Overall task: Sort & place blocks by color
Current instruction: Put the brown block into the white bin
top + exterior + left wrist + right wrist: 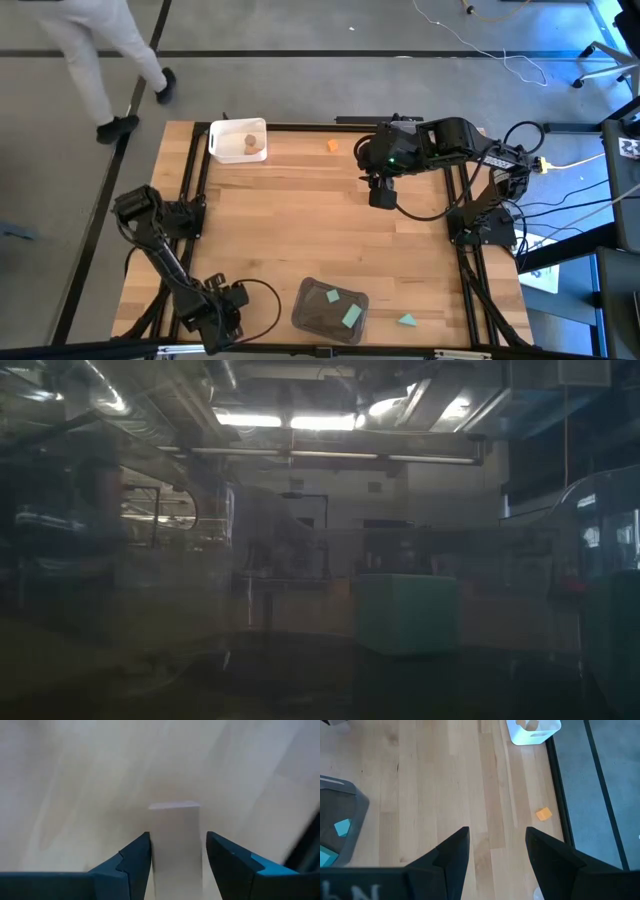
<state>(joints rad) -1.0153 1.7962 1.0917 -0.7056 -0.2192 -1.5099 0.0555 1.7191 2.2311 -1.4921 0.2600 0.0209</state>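
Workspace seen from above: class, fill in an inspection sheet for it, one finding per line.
Surface: wooden table, bare in the middle.
Job's things: orange block and teal wedge loose; two teal blocks in dark tray; pale pieces in white tray.
Clutter: nothing seen.
Grippers: left pincer open, moving slowly at near left corner; right pincer open, empty, near the far edge.
Cables: white cable on floor.
Surroundings: person's legs.

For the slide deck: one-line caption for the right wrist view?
Right claw open above the wooden table, an orange block ahead near the edge and a white tray beyond.
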